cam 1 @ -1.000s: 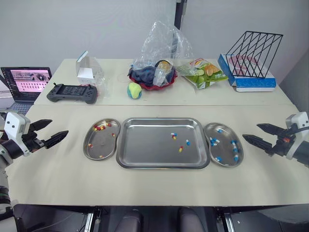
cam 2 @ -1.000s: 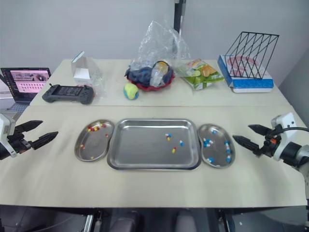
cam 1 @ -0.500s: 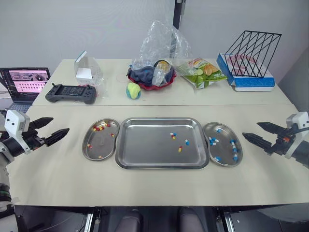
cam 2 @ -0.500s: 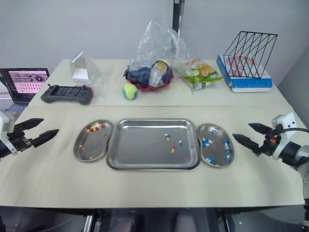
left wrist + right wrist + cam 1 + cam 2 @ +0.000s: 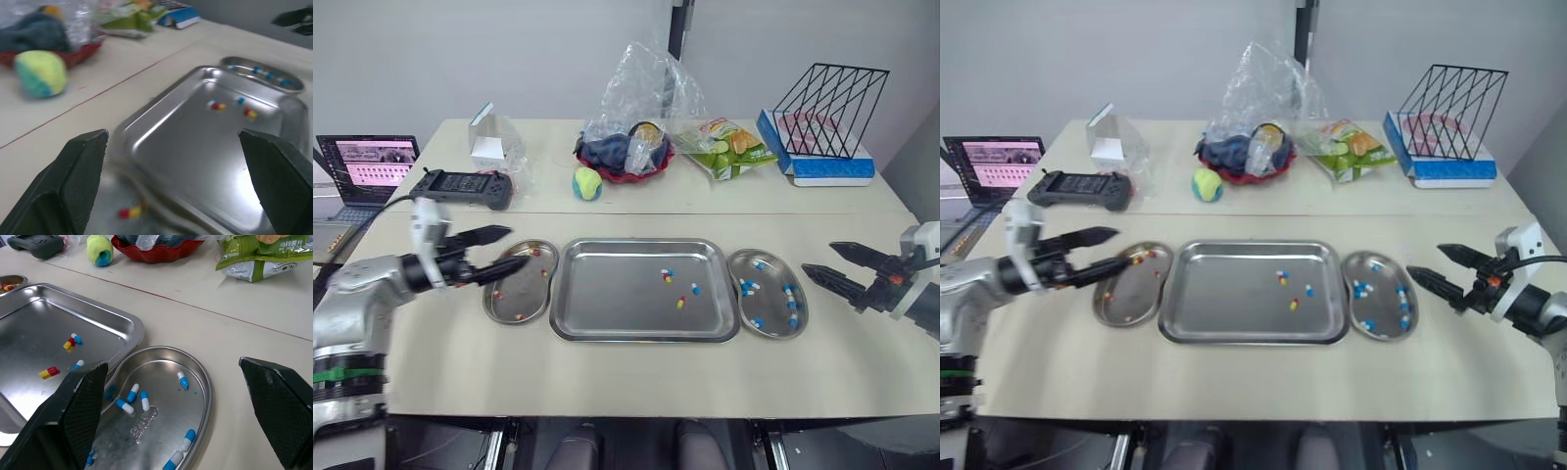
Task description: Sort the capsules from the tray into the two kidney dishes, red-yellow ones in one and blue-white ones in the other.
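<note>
Now the black-fingered left gripper [image 5: 517, 247], spread empty, has been swung over the nine-o'clock steel kidney dish [image 5: 515, 297], so another pick is expected.

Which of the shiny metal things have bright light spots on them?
Left wrist view: white glare streaks run along the tray, on its near rim and floor. Right wrist view: the tray's corner rim gleams, and the kidney dish beside it has a softer sheen on its wall. Left eye view: both look mostly even grey, with only faint shine.
</note>
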